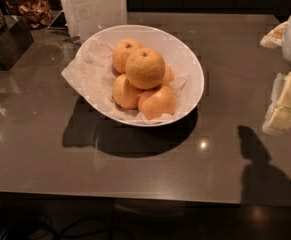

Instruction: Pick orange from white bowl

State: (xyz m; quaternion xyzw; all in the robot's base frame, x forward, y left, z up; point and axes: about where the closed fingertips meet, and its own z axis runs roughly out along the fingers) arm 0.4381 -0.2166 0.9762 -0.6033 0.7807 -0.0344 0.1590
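The white bowl (194,64) sits on the grey counter left of centre, tilted, lined with crinkled white paper. It holds several oranges. The orange (145,68), the largest, dull and pitted with a dark stem dimple, lies on top of the pile. Smaller, glossier oranges (157,102) lie around and under it. My gripper (286,91) shows at the right edge of the view, white and pale yellow, well to the right of the bowl and apart from it. Its shadow falls on the counter in front of it.
A white sign holder (92,6) stands right behind the bowl. A dark box (7,41) and jars of snacks (32,9) stand at the back left. The counter's front edge (135,194) runs along the bottom.
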